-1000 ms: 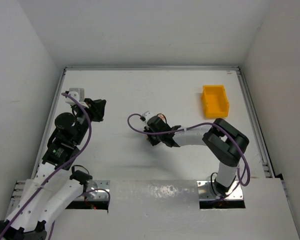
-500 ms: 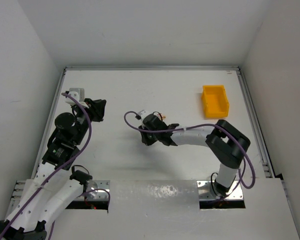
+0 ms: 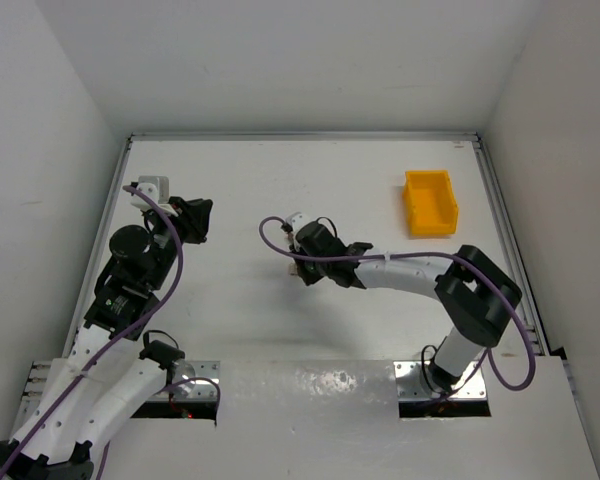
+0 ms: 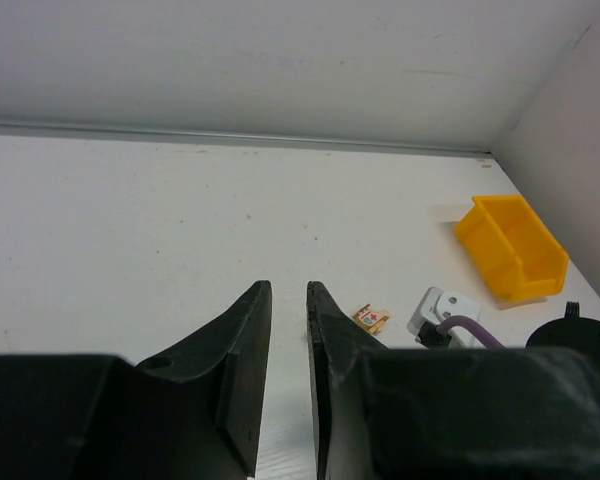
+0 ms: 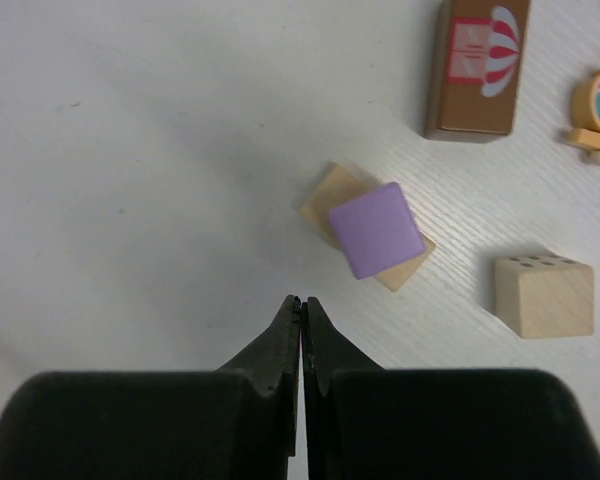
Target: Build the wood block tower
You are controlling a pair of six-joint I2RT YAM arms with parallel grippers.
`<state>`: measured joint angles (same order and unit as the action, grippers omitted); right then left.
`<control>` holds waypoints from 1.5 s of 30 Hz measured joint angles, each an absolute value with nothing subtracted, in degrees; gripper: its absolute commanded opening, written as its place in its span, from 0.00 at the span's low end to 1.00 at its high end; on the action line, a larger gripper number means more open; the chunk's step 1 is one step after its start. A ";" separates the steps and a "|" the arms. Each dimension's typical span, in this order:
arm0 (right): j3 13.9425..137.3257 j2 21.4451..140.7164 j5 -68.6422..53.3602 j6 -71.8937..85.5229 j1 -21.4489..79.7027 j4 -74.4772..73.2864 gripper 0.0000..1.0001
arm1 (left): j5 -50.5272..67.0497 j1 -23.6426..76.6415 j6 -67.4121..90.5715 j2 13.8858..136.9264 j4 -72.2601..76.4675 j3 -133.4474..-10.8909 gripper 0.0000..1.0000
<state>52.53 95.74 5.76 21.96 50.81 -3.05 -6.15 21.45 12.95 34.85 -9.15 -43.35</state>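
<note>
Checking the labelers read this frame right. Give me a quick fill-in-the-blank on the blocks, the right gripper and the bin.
1. In the right wrist view, the block sitting on the pale tan block has a ____ top.
2. The right gripper is ____, with nothing between its fingers.
3. In the top view, the bin towards the table's far right corner is ____.

Missing words: purple; shut; yellow

On the tabletop (image 5: 130, 150), one block (image 5: 378, 228) lies atop a flatter block (image 5: 327, 200) just ahead of the right claw (image 5: 300, 305), a cube (image 5: 545, 296) to their right and a long block (image 5: 477, 65) beyond.
</note>
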 measured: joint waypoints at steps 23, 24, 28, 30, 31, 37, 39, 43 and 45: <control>61.39 103.37 6.59 21.12 46.19 -6.76 0.67 | -6.13 21.45 12.95 34.48 -9.13 -43.35 0.19; 61.89 104.14 6.48 21.15 46.17 -6.74 0.66 | -6.13 21.45 12.95 34.48 -9.13 -43.35 0.19; 62.39 106.32 5.43 21.45 45.89 -6.81 0.62 | -6.13 21.45 12.95 34.48 -9.13 -43.35 0.19; 62.39 106.89 5.23 21.54 45.87 -6.92 0.57 | -6.11 21.45 12.95 34.48 -9.15 -43.35 0.19; 62.39 106.96 5.13 21.63 45.87 -7.11 0.55 | -6.11 21.45 12.95 34.48 -9.13 -43.35 0.19; 62.39 106.96 4.40 21.65 45.87 -7.29 0.52 | -6.09 21.45 12.95 34.48 -9.13 -43.35 0.19; 62.39 106.96 4.23 21.39 45.87 -7.40 0.50 | -6.09 21.45 12.95 34.48 -9.13 -43.35 0.19; 62.39 106.96 3.81 20.32 45.87 -7.77 0.49 | -5.93 21.45 12.95 34.48 -9.10 -43.35 0.19; 62.39 106.96 3.42 19.27 45.87 -7.81 0.49 | -5.89 21.45 12.95 34.48 -9.10 -43.35 0.19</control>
<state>62.39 106.96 3.42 19.27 45.87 -7.81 -5.89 21.45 12.95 34.48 -9.10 -43.35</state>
